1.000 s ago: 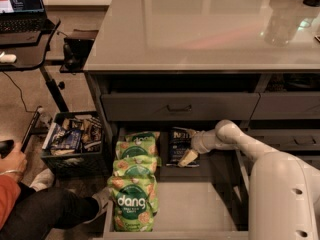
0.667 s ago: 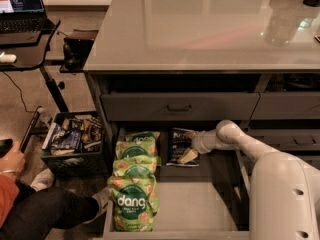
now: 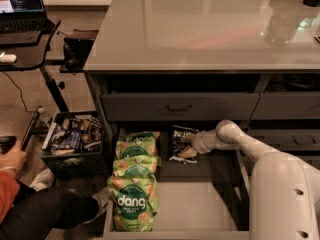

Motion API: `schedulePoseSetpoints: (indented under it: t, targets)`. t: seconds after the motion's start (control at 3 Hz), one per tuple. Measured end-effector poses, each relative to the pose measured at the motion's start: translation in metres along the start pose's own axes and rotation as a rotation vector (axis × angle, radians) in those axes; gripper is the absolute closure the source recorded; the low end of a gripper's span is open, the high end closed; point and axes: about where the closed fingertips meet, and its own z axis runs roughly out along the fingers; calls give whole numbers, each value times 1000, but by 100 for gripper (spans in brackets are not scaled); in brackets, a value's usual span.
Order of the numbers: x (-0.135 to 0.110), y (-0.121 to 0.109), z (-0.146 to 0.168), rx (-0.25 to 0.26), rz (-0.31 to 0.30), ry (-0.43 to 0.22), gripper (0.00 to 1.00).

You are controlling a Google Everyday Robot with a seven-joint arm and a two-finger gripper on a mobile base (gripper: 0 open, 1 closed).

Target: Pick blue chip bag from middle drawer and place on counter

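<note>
The blue chip bag [image 3: 178,138] stands tilted at the back of the open middle drawer [image 3: 200,206], right of the green bags. My gripper [image 3: 189,148] is at the end of the white arm that reaches in from the right. It sits at the bag's right lower side, touching it. The gripper's tip shows in front of the bag. The counter [image 3: 200,29] is the glossy grey-beige slab above the cabinet.
Several green "dang" bags [image 3: 132,199] lie in a row along the drawer's left side. A shut drawer front with a handle [image 3: 179,107] sits right above. A crate of snacks [image 3: 70,139], a desk with a laptop [image 3: 22,29] and a seated person [image 3: 30,204] are at the left. A clear container [image 3: 280,19] stands on the counter's far right.
The gripper and arm stay at the blue bag. The bag has shifted only slightly against the gripper.
</note>
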Motion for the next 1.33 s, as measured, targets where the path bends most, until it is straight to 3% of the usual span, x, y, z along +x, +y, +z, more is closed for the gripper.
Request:
schedulePoseSetpoints:
  t: [0.33,0.67,1.0,1.33]
  targets:
    - [0,0,0,0,0,0,89]
    - [0,0,0,0,0,0,100]
    - [0,0,0,0,0,0,100]
    - [-10,16,-18,-8,-20,-17,100]
